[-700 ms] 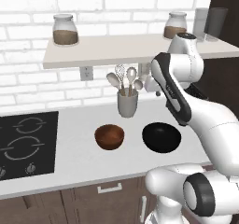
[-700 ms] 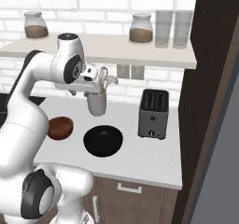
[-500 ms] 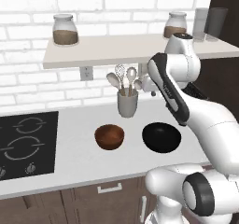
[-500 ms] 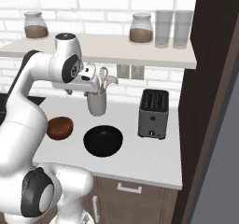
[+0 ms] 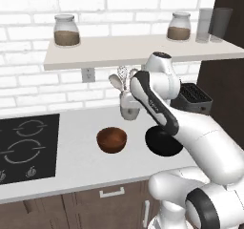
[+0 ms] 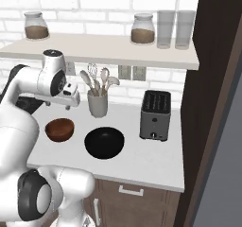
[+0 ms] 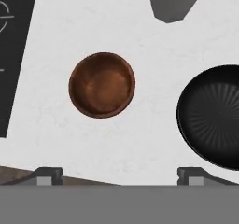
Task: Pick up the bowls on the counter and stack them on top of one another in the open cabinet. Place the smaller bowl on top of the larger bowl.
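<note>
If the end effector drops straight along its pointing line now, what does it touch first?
Probably bare counter: the end effector points down between the smaller bowl and the larger bowl, centred on neither. Depth is unclear.

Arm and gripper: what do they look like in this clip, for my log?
A glossy white arm of rounded, tube-like segments, with dark grey to black rings at the joints, the largest on the joint near the base. No cables are visible. The gripper has two small dark grey finger tips with blocky, squared ends, seen in the hand view.
</note>
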{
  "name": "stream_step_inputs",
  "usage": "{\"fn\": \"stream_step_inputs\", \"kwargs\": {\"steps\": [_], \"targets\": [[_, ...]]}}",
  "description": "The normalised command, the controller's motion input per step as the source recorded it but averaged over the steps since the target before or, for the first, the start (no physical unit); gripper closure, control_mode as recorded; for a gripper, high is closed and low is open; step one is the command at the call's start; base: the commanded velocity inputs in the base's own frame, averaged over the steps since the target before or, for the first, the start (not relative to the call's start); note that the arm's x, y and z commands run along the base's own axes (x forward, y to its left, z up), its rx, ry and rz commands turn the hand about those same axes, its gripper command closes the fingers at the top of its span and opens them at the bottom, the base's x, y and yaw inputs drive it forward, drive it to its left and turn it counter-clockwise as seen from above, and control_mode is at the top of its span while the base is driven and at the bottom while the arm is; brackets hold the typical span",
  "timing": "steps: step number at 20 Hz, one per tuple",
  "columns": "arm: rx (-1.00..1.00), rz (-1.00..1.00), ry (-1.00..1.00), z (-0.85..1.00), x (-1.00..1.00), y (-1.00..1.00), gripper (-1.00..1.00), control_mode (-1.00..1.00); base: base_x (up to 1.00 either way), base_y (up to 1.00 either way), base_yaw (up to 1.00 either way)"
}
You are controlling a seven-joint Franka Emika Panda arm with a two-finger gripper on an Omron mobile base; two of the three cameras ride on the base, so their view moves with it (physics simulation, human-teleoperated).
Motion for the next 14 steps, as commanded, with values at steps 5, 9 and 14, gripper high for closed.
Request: {"fn": "stream_step_inputs", "kwargs": {"steps": [5, 9, 14], "targets": [[-0.20, 0.06, 0.14, -0.66, -0.01, 1.00, -1.00, -1.00, 0.00, 0.00, 0.00], [-0.38, 0.01, 0.24, -0.63, 0.03, 0.85, -1.00, -1.00, 0.00, 0.00, 0.00], [-0.09, 0.05, 0.10, -0.51, 0.10, 0.27, -1.00, -1.00, 0.00, 0.00, 0.00]]}}
